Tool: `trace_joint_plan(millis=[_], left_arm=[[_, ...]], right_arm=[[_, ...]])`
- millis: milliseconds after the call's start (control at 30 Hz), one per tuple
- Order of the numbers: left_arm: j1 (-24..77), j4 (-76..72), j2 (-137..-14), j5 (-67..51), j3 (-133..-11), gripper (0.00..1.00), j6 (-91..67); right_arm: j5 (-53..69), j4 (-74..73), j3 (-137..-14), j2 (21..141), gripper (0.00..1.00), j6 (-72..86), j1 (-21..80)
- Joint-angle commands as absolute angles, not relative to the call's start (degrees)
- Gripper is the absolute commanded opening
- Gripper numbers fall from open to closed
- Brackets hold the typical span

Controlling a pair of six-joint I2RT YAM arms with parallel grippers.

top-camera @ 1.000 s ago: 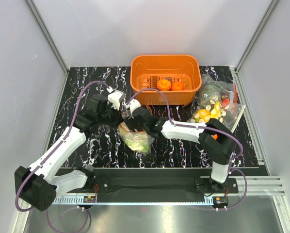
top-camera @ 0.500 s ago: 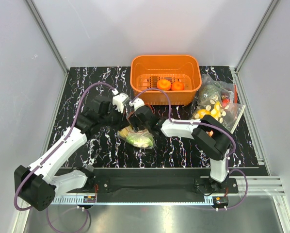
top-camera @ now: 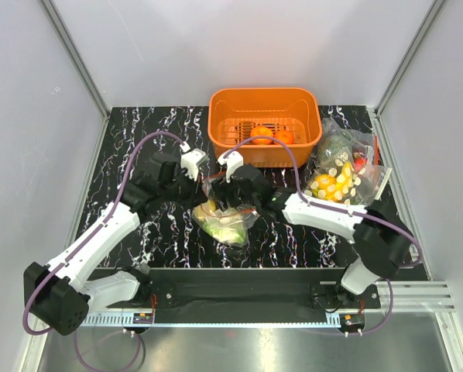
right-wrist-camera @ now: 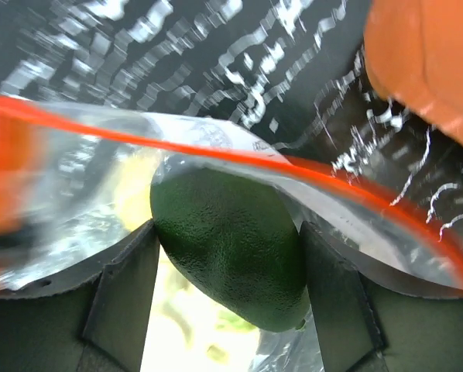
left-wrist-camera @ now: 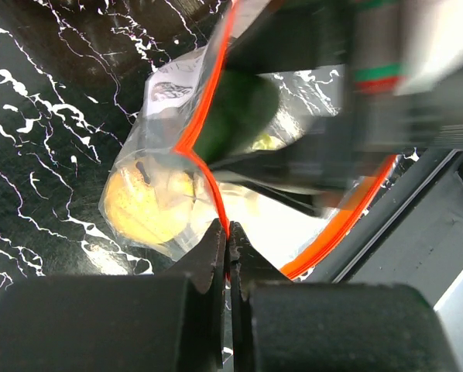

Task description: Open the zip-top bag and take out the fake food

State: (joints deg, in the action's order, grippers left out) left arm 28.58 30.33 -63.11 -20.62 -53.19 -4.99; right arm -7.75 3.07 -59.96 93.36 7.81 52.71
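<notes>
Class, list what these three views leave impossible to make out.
- Top view: left gripper and right gripper cover the mouth of the bag.
- Left wrist view: right gripper smeared by motion.
- Right wrist view: avocado hides whatever lies behind; basket blurred, cut off at the corner.

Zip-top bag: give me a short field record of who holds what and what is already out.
bag: mouth open, between the two arms
left fingers: shut on the red zip strip
right fingers: in the bag mouth, one each side of the avocado, touching it
in bag: avocado, plus a yellowish piece
basket: two oranges inside
</notes>
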Motion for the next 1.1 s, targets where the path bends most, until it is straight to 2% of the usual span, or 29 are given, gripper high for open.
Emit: trace_joint_plan(millis=[0,600,800,933,1067], left_arm=[[28.74,29.18,-63.02,-21.88,-54.49,0.0,-5.36],[28.74,29.27,-62.49,-21.53,-54.41,0.0,-5.45],[28.74,29.36,-62.67,-21.45,-54.49,0.0,-5.45],[28.83,29.27,-62.67,-21.53,-54.49,0.0,-5.45],[28.83,29.27,-62.67,-21.53,-54.49,0.0,-5.45]], right_arm=[[-2.56,0.71,-60.55,88.6,0.29,10.02,53.0],[-0.18,-11.95,-62.05,73.04,0.25,13.18,54.32],[1.67,-11.51,-61.78,68.12,0.26,13.71,54.14],[-0.61,-14.75,-65.64,65.57,0.25,10.82,54.23],[-8.93,-20.9,-70.13,63.55,0.25,5.64,54.23]])
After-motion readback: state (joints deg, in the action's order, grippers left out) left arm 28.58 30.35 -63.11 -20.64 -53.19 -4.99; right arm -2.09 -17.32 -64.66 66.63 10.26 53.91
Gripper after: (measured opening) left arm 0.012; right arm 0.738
